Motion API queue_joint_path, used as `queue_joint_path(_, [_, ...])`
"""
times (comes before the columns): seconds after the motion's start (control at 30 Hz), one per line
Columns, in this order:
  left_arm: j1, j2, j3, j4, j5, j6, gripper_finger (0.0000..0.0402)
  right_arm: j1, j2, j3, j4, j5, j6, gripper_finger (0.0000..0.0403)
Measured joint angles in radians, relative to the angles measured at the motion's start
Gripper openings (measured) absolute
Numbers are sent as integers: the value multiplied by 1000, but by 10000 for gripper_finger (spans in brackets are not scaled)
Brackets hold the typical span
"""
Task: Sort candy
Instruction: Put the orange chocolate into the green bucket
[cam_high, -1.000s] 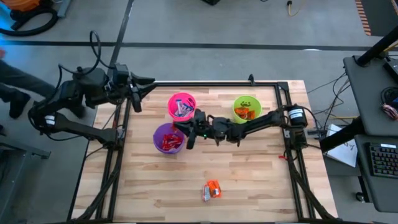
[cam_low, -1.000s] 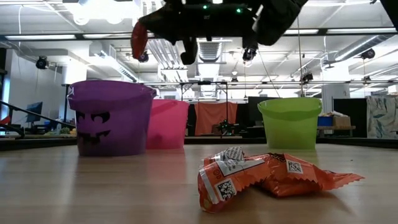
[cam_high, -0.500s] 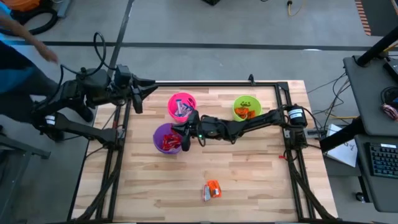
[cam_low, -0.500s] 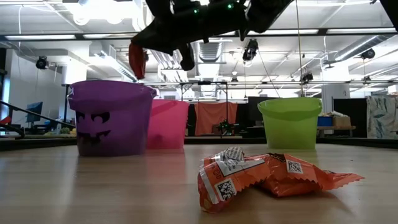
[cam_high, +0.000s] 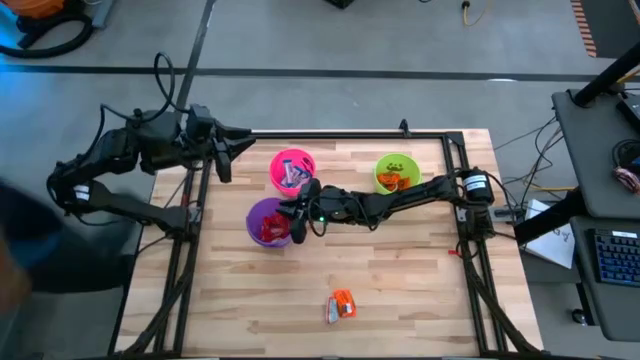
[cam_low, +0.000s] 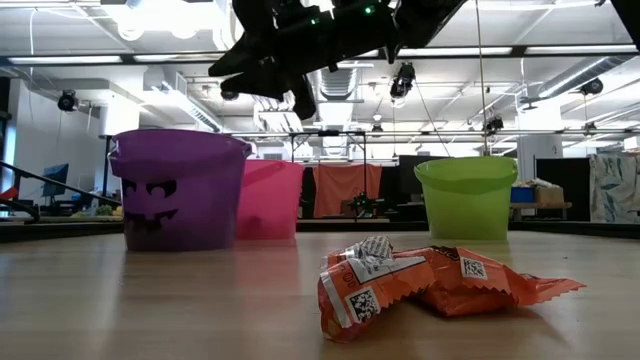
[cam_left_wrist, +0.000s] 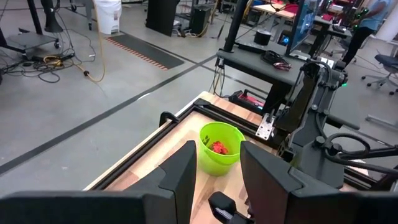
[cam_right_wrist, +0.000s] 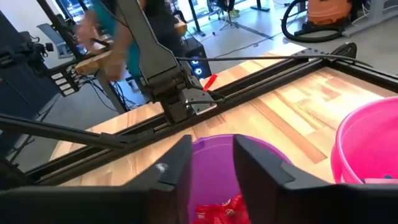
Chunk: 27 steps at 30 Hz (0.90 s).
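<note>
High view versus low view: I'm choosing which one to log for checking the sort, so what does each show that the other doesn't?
Only the high view shows inside the cups: red candy in the purple cup, orange candy in the green cup, and the left gripper parked at the table's far-left corner.

Only the low view shows the printed codes on the loose orange candy, the face on the purple cup's side and the room behind.

Both show the three cups, that loose candy, and the open right gripper above the purple cup.
</note>
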Motion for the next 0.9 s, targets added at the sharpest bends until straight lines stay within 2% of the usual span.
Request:
queue_joint_path(0.2, [0,10,0,-12,0,-4,109,0,-22,0,-75,-8,27,171])
queue_joint_path(0.4, [0,31,0,-139,1,-66,109,0,-139,0,-384,-92,176,195])
queue_joint_path(0.53, [-9,58,-12,-205,1,-97,109,10,-220,1,-650,-203,384,192])
queue_joint_path(0.7, [-30,101,-62,-159,1,-95,109,89,-250,0,-903,-408,723,182])
queue_joint_path(0.9, [-66,136,-101,-86,1,-80,109,250,-221,0,-979,-441,980,178])
